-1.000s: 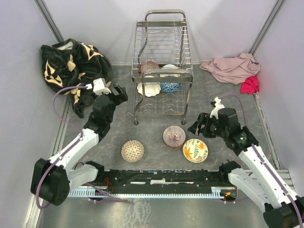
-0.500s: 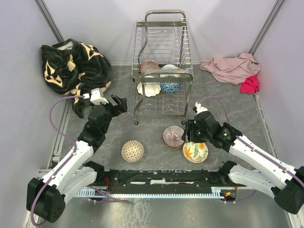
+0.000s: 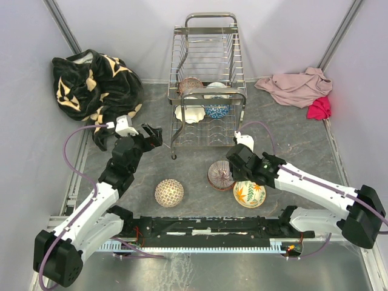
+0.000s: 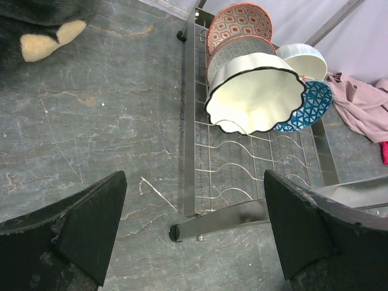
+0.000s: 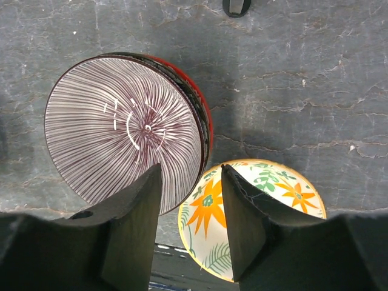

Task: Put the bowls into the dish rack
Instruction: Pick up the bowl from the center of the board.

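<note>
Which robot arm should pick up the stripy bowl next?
The right one. The right gripper hangs just over the stripy bowl, with its jaws on either side of the rim. The left gripper is open but off by the dish rack, away from that bowl.

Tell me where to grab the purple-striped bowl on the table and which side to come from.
Pinch the rim of the purple-striped bowl on the side next to the floral bowl, coming down from above, one finger inside, one on the red outer wall. Its open side faces up, leaving the thin rim free, and the right gripper hangs over that spot.
</note>
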Motion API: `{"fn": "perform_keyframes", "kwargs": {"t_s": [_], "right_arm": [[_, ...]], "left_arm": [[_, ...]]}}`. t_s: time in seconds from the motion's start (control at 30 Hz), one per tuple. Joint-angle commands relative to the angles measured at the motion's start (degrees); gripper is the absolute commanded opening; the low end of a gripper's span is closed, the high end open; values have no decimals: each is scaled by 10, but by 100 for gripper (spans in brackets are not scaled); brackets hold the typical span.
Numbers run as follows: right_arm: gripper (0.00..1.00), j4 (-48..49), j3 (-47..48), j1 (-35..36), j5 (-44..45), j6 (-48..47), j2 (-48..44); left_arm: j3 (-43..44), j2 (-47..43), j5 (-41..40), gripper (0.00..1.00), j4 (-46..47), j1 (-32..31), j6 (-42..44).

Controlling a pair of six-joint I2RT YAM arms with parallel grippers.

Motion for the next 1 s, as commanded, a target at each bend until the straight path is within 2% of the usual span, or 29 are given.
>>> {"fn": "perform_keyframes", "kwargs": {"t_s": [0.0, 0.5, 0.57, 0.77, 0.97], "right_arm": [[51, 1, 31, 11, 48, 12, 18], [33, 10, 46, 20, 55, 1, 71], [28, 10, 48, 20, 55, 1, 73], [2, 6, 56, 22, 58, -6, 73], [0, 0, 65, 30, 68, -15, 48]], "left_arm": [[-4, 0, 11, 99, 20, -2, -18], [-5, 19, 16, 99, 36, -2, -18], [-5, 18, 13, 99, 38, -2, -17], [-4, 22, 11, 99, 43, -2, -14], [-2, 28, 11, 99, 46, -2, -11]]}}
